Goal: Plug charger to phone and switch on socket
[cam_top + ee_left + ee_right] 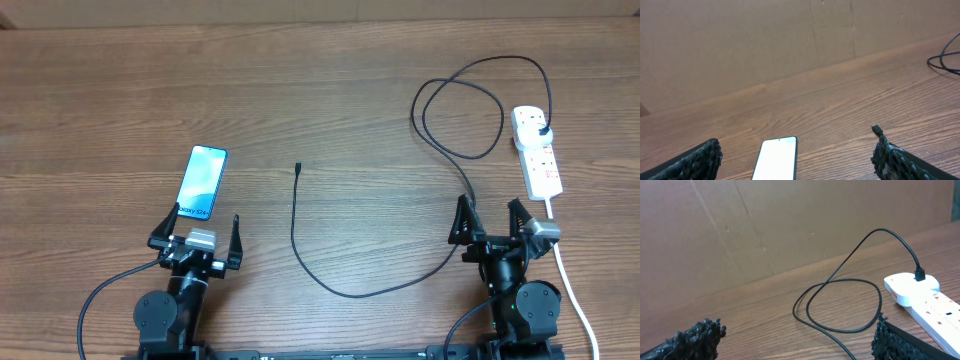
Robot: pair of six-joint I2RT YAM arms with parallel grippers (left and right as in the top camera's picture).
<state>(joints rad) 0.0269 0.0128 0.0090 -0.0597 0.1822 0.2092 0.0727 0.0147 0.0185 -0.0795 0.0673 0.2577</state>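
Left tool, right tool: open, empty. Advised: pinch charger just behind its tip, level with phone port. Plug sits in socket.

Left wrist view: the phone is cut off by the bottom edge, its screen washed out to plain white. Right wrist view: the socket is cut off at the right edge. Overhead: the socket's red switch marks are shown too small to be read, and its white cord is cut off at the bottom edge
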